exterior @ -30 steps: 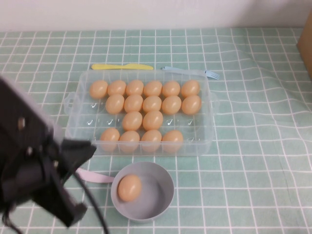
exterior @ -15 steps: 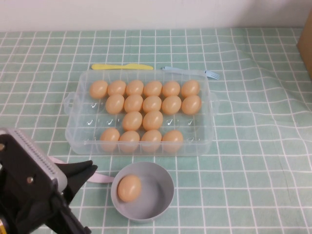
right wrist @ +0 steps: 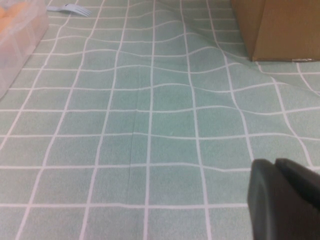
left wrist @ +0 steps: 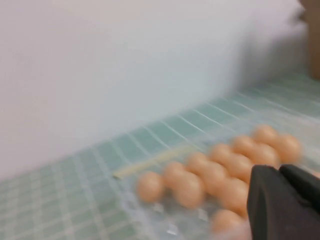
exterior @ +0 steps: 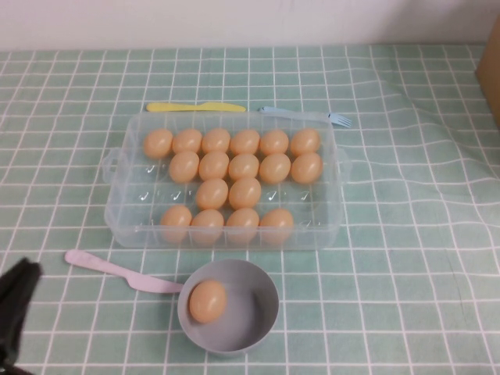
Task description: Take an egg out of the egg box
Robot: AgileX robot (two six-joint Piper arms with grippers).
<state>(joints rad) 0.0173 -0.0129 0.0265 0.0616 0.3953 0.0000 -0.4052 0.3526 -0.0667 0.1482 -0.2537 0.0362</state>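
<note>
The clear plastic egg box (exterior: pixel 117 187) stands in the middle of the table and holds several pale orange eggs (exterior: pixel 244 166). One more egg (exterior: pixel 207 301) lies in the round grey-blue bowl (exterior: pixel 262 328) in front of the box. My left gripper (exterior: pixel 17 301) is at the front left corner, away from the box and the bowl. In the left wrist view its fingers (left wrist: pixel 280 170) are shut and empty, with blurred eggs (left wrist: pixel 190 187) beyond. My right gripper (right wrist: pixel 277 167) is shut and empty over bare tablecloth, out of the high view.
A pink plastic knife (exterior: pixel 117 272) lies left of the bowl. A yellow knife (exterior: pixel 195 107) and a blue fork (exterior: pixel 312 115) lie behind the box. A cardboard box (exterior: pixel 491 70) stands at the far right, also in the right wrist view (right wrist: pixel 277 27).
My left arm has drawn back down and to the left, out to the front left corner, uncovering the pink knife. The eggs, box and bowl have not moved.
</note>
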